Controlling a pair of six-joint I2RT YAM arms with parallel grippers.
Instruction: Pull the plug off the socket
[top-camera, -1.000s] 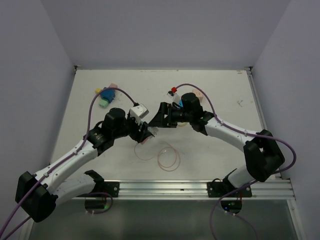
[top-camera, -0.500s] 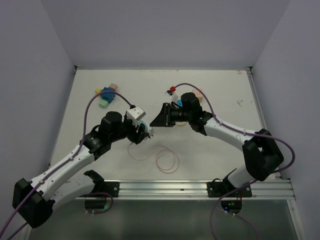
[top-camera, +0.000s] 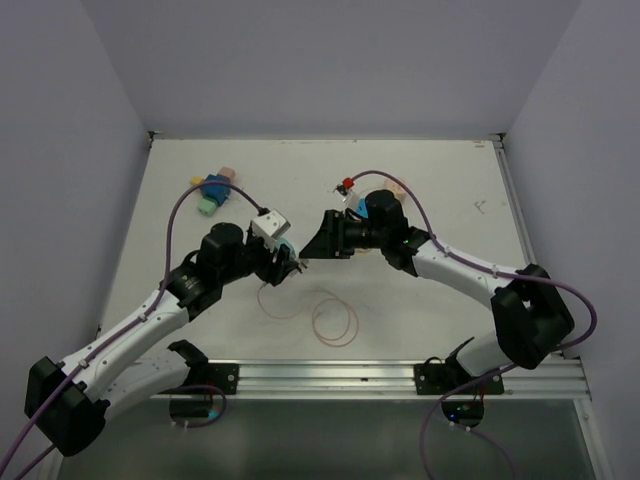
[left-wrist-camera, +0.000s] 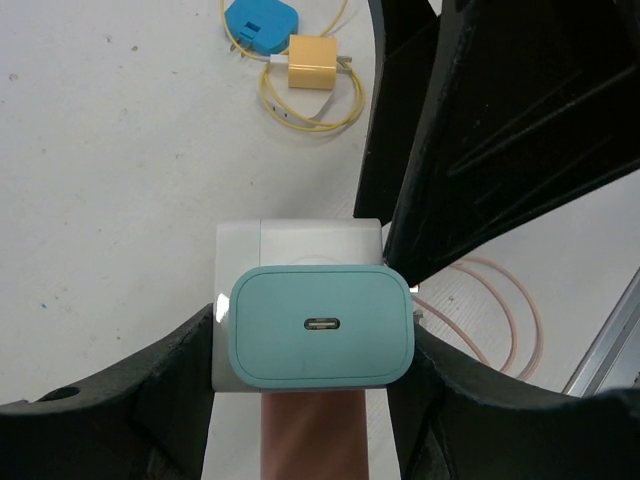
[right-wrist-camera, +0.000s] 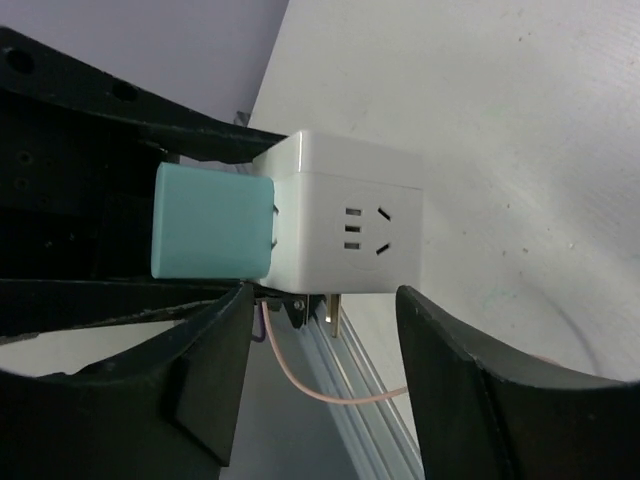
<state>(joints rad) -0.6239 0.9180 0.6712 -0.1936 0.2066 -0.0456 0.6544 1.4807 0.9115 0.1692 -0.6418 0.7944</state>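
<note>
teal and rounded, the plug fills the middle of the left wrist view, its small oval port facing the camera. it is seated in the white cube socket behind it. the left pincer is clamped on that socket, with its black fingers pressed against the cube's two sides. it holds the socket above the desk, near the centre of the overhead frame. in the right wrist view the plug sticks out of the cube's left face, and a thin sliver of metal prong shows below the cube. another face of the socket, with its slots, looks toward the camera. the right pincer meets the left one almost tip to tip in the overhead frame. its jaws stand apart and hold nothing, and its dark fingers fill the lower corners of its own view just below the cube. in the left wrist view one of those fingers rises just to the right of the plug; whether it touches i cannot tell. a thin pink cable lies coiled on the desk below the two pincers. at the top of the left wrist view a blue adapter and a yellow adapter lie side by side on a looped yellow cord.
</note>
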